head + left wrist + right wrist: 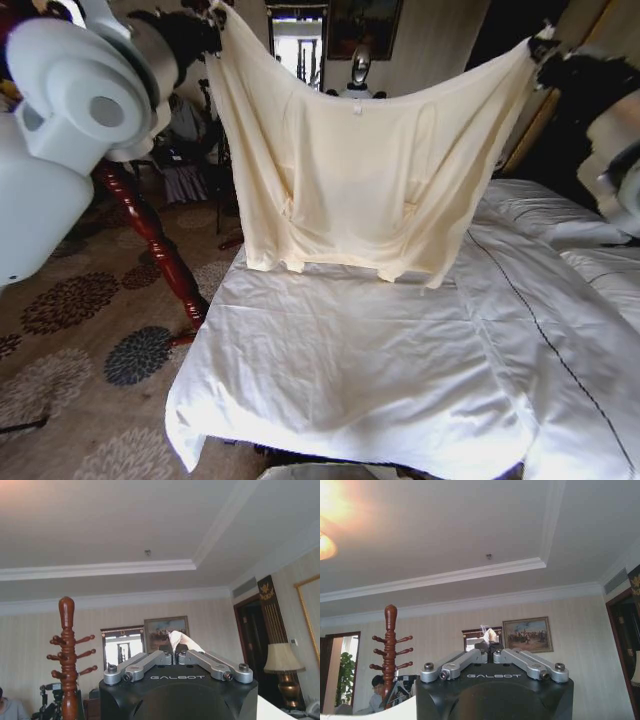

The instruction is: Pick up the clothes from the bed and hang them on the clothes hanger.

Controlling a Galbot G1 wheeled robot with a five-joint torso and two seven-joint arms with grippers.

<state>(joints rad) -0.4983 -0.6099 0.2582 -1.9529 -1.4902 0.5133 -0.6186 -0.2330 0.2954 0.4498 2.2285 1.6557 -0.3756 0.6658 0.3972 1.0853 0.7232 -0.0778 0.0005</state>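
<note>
Bed (400, 390) nearest: white duvet, dark stitched line running along its right side. Above it hangs the cream T-shirt (370, 180), spread wide, hem clear of the duvet. Left gripper (213, 17) fingers clenched on one top corner, right gripper (541, 47) fingers clenched on the other. Reddish wooden coat stand (150, 235) behind left.

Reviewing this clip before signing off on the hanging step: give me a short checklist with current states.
1. Left gripper shut on the T-shirt: ok, cloth pinched between its fingers.
2. Right gripper shut on the T-shirt: ok, cloth tip shows.
3. T-shirt lifted clear of the bed: ok, hem hangs above the duvet.
4. T-shirt spread level: not ok, middle sags.
5. Coat stand clear of the shirt: ok, it stands to the left.
6. Hanger ready: cannot tell.
</note>
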